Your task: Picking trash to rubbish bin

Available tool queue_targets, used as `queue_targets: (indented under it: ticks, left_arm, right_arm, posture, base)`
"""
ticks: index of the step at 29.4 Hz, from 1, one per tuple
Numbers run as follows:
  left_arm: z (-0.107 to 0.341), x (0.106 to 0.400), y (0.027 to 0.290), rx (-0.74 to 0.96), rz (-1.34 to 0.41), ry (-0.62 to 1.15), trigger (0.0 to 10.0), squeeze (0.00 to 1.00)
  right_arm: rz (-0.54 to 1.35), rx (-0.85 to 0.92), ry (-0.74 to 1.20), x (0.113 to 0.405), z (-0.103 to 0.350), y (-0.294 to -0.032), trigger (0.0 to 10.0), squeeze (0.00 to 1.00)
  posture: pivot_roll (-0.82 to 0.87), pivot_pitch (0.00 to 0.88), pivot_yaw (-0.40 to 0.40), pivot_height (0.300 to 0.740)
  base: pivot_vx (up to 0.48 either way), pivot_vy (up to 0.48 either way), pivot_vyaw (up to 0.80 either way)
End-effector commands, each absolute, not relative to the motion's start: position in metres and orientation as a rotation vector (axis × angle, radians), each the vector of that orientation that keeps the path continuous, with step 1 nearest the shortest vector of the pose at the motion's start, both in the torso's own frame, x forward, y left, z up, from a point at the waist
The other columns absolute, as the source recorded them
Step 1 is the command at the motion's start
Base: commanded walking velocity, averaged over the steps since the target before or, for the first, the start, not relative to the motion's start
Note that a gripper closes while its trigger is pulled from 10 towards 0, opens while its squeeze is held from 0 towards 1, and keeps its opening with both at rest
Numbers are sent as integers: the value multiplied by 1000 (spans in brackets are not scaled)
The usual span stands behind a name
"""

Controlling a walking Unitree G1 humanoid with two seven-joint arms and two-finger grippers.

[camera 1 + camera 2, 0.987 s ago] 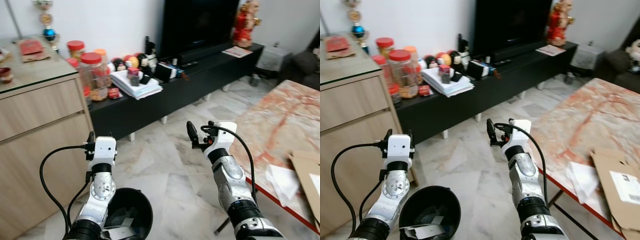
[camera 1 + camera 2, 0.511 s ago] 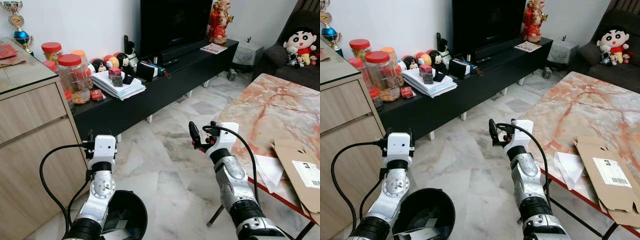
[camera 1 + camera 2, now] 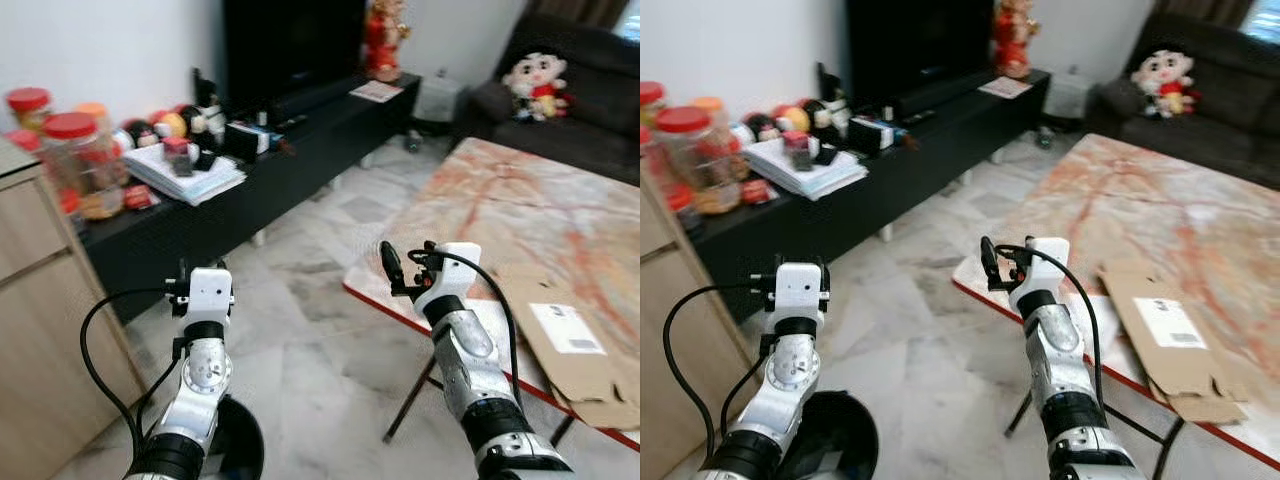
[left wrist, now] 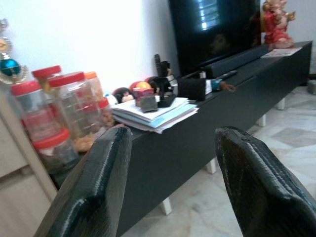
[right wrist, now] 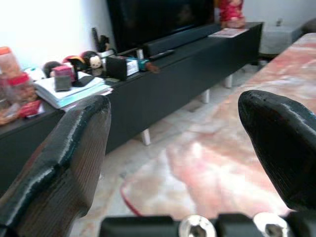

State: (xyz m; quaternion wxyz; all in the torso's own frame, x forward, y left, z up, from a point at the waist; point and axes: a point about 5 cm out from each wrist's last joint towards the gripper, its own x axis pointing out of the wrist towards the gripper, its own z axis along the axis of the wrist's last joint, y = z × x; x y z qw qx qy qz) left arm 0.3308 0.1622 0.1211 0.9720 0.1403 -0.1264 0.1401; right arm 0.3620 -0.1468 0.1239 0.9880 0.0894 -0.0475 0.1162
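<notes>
The cardboard [image 3: 575, 345] lay on the table [image 3: 480, 200], right of my right hand [image 3: 405, 272]; both hands open, left hand [image 3: 200, 280] farther.

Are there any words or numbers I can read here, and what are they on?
None can be read.
White label on the flattened cardboard box: print too blurred.
Papers and small boxes on the black TV bench: too small and blurred.
Jars: no readable labels.
</notes>
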Motion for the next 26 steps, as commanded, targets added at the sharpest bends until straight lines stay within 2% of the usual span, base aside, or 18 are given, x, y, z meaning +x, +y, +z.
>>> queue_targets:
  ticks: [1, 8, 15, 26]
  left_arm:
    - [123, 331, 161, 275, 285, -262, 10000, 0]
    - [124, 332, 160, 282, 284, -260, 10000, 0]
    - [124, 332, 159, 269, 279, -268, 10000, 0]
    - [125, 331, 159, 262, 278, -272, 10000, 0]
  right_arm:
    - [222, 185, -102, 363, 126, -149, 10000, 0]
    - [220, 181, -101, 363, 126, -150, 10000, 0]
    - [219, 181, -101, 363, 126, -151, 10000, 0]
    - [222, 183, -99, 363, 125, -150, 10000, 0]
  posture:
    - [-28, 25, -72, 740]
    - [-30, 28, -73, 740]
    - [-30, 28, -73, 740]
    - [-31, 28, -74, 740]
  base:
    - [0, 0, -800]
    - [0, 0, -800]
    - [0, -386, -800]
    - [0, 0, -798]
